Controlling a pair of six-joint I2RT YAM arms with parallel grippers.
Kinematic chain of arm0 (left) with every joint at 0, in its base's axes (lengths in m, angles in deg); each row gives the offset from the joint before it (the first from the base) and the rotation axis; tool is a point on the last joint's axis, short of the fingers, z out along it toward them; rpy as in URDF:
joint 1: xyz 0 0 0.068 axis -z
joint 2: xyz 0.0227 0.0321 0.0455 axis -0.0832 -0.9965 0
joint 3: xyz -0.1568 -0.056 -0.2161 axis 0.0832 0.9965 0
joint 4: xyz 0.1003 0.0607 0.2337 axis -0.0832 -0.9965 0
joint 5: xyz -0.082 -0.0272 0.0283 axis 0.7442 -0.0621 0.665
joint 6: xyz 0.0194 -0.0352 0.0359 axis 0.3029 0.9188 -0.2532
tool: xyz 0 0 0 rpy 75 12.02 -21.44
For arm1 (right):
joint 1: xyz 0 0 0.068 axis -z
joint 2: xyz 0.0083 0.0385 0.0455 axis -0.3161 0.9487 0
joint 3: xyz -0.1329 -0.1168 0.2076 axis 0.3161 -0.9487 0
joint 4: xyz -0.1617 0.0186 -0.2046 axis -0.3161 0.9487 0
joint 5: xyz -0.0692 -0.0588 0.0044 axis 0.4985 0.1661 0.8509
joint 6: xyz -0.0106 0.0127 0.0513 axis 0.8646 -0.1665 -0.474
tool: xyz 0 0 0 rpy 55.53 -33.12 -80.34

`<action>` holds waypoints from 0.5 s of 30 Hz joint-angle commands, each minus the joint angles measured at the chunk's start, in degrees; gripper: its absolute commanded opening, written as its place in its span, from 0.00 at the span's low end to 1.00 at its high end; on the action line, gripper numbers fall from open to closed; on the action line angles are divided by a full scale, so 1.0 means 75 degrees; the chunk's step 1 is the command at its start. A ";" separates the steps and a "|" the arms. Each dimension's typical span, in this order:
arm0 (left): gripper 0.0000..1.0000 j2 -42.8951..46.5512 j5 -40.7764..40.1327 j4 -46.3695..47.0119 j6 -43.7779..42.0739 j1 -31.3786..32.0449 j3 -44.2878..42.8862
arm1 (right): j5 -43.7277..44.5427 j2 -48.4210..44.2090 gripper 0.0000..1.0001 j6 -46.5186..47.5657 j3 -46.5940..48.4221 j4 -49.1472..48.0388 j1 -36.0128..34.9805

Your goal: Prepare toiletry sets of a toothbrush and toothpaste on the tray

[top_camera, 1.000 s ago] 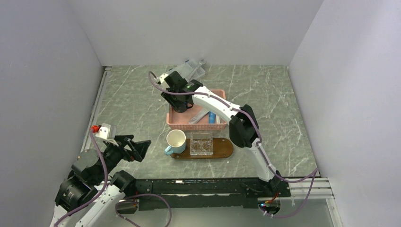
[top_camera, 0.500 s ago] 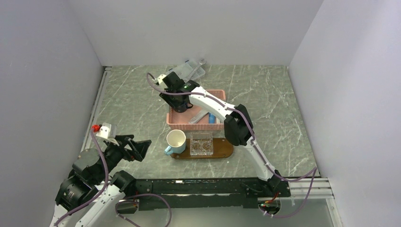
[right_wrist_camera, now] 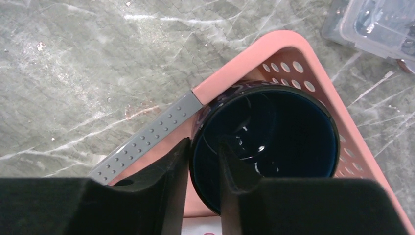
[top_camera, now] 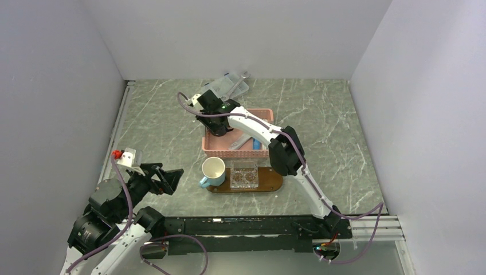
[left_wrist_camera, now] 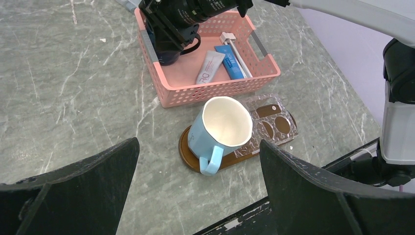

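Observation:
The dark-brown oval tray (top_camera: 274, 182) lies in front of the pink basket (top_camera: 235, 153), bearing a light blue mug (top_camera: 213, 170) and a clear plastic box (top_camera: 245, 174). In the left wrist view, the basket (left_wrist_camera: 215, 88) holds a pale tube (left_wrist_camera: 209, 67), a bright blue toothpaste tube (left_wrist_camera: 230, 61) and a white toothbrush (left_wrist_camera: 237, 49). My right gripper (right_wrist_camera: 203, 147) is closing on the rim of a dark blue mug (right_wrist_camera: 274, 142) in the basket's far left corner, one finger inside, one outside. My left gripper (top_camera: 172, 179) is open and empty, left of the tray.
A clear lidded container (top_camera: 229, 86) with small items sits behind the basket, also at the top right of the right wrist view (right_wrist_camera: 377, 24). The basket has a grey handle (right_wrist_camera: 151, 137). White walls enclose the marble table on three sides.
My right arm's elbow and wrist have shifted slightly left over the basket's far left corner. The left arm has barely moved.

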 commanded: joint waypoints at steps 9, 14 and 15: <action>0.99 -0.0118 -0.0152 0.0143 0.0032 -0.0038 -0.0061 | 0.0295 -0.0018 0.00 0.0203 0.0249 -0.0369 0.0021; 0.99 -0.0081 -0.0157 0.0152 0.0034 -0.0040 -0.0047 | 0.0478 -0.0453 0.00 0.0209 -0.0187 -0.0647 0.0024; 0.99 -0.0073 -0.0157 0.0155 0.0034 -0.0038 -0.0050 | 0.0519 -0.0584 0.00 0.0200 -0.0316 -0.0718 0.0024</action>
